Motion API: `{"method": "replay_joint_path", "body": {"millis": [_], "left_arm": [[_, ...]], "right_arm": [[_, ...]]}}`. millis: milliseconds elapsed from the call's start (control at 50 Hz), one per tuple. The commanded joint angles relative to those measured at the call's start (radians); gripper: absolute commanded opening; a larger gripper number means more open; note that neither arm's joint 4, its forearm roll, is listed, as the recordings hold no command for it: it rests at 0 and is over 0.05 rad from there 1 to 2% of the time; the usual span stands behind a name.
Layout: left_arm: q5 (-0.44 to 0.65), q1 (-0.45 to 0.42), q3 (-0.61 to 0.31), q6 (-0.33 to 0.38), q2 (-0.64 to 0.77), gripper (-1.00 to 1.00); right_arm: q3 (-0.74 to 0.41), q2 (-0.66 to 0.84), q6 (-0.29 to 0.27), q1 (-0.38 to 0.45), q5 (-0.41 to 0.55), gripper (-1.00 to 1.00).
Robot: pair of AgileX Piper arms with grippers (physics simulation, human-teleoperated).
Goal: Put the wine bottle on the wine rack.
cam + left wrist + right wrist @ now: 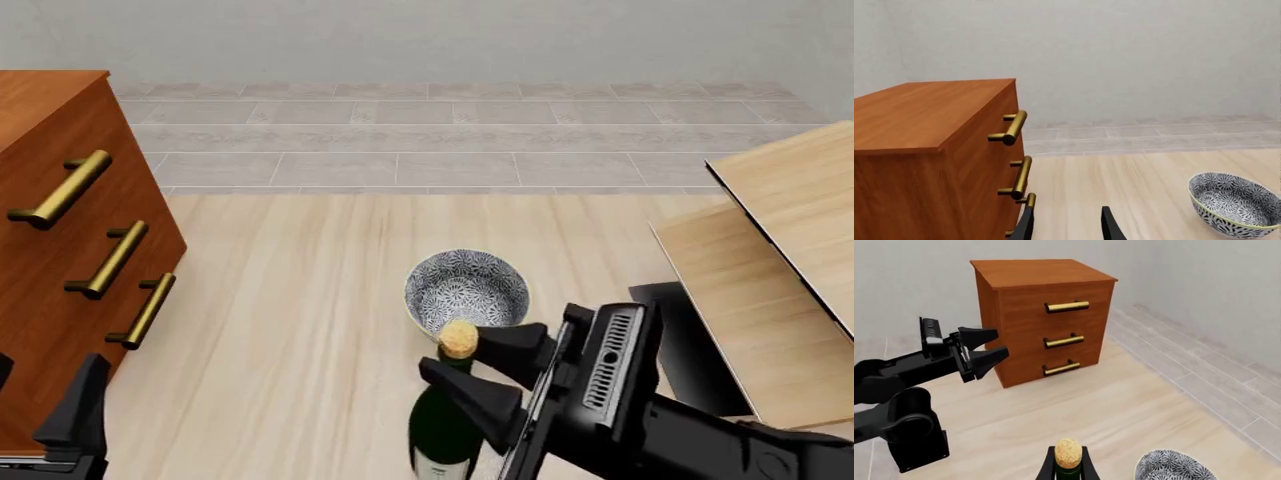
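Observation:
The wine bottle (445, 425), dark green with a tan cork, stands upright at the front of the table, just in front of the bowl. My right gripper (455, 356) comes in from the right, and its two fingers press on either side of the bottle's neck just under the cork; the right wrist view (1067, 469) shows them tight against it. The bottle's foot is out of view. The wine rack (787, 250), made of pale slanted boards on a black base, stands at the right. My left gripper (1067, 227) is open and empty beside the cabinet; it also shows in the right wrist view (998, 344).
A reddish-brown drawer cabinet (54, 260) with brass handles stands at the left, close to my left gripper. A patterned blue-white bowl (467, 288) sits mid-table right behind the bottle. A grey tiled floor and a wall lie beyond the table's far edge.

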Motion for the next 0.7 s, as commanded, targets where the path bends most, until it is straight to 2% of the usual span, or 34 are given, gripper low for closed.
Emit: {"method": "replay_joint_path", "body": {"millis": [20, 240, 440, 700], "left_arm": [[0.004, -0.004, -0.009, -0.004, 0.0, 1.0], [0.004, -0.015, -0.006, -0.008, 0.0, 1.0], [0.002, -0.025, -0.001, -0.01, 0.0, 1.0], [-0.002, -0.035, 0.005, -0.012, 0.0, 1.0]], "right_arm": [[-0.058, -0.093, 0.024, -0.008, 0.098, -1.0], [-0.125, -0.186, 0.107, -0.084, 0.198, -1.0], [-0.194, -0.25, 0.175, -0.248, 0.286, -1.0], [-0.246, -0.322, 0.242, -0.388, 0.374, -1.0]]}}
